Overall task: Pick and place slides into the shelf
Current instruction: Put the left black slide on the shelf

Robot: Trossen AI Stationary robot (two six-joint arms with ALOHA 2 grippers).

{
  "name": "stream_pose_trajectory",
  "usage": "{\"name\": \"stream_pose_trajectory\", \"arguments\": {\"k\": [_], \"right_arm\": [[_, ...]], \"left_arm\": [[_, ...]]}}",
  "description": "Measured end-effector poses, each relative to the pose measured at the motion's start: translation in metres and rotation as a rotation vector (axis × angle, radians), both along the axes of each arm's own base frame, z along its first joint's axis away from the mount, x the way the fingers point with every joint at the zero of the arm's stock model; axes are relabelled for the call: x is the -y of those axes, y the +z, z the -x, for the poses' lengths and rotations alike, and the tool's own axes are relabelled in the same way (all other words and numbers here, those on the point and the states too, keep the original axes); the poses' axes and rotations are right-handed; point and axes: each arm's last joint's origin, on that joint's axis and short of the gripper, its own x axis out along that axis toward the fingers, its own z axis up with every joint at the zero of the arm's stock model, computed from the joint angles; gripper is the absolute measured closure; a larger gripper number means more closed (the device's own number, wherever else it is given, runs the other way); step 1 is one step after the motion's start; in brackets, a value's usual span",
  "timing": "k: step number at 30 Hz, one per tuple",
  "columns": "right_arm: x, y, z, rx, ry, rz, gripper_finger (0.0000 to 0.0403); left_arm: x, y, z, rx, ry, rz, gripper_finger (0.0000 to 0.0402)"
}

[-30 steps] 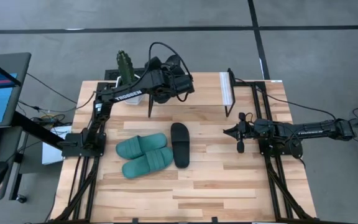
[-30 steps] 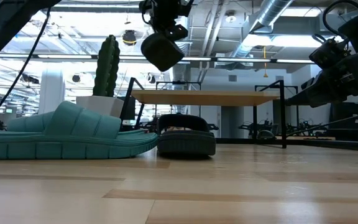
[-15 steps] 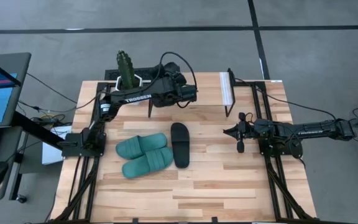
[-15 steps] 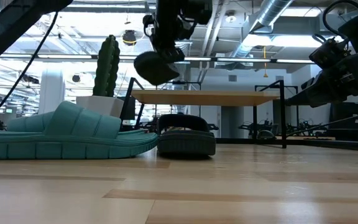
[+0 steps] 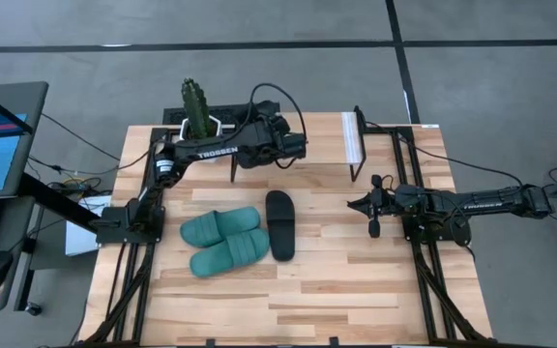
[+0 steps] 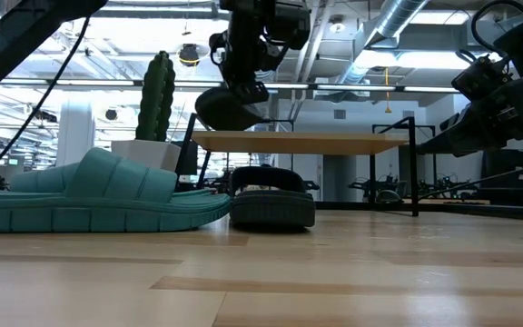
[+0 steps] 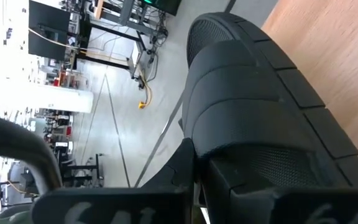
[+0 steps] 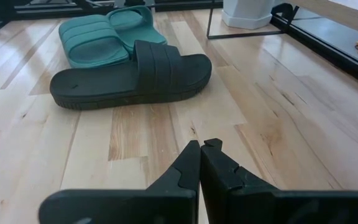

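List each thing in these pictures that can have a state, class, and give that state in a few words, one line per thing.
Left hand: shut on a black slide, raised above the shelf.
Held black slide: gripped, off the table.
Other black slide: lying flat on the table, strap up.
Teal slides: lying side by side on the table, untouched.
Shelf: standing upright, no slides seen on it.
Right hand: shut, holding nothing, low over the table.
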Motion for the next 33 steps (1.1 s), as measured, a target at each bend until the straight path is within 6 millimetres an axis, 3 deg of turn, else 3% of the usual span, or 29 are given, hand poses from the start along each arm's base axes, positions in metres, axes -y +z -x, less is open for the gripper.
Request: {"name": "stream_pose_trajectory", "arguments": {"k": [14,33], "right_arm": [[0.0000,-0.0001,0.0000,0.000,0.000,0.000,0.0403],[0.0000,0.0000,0.0000,0.000,0.000,0.000,0.0403]], "left_arm": [[-0.0024,-0.0012,0.0025,-0.037,-0.010,0.052,0.0399],[-0.0033,-0.0014,0.0017,-0.040,-0.021,0.067,0.0318]]}}
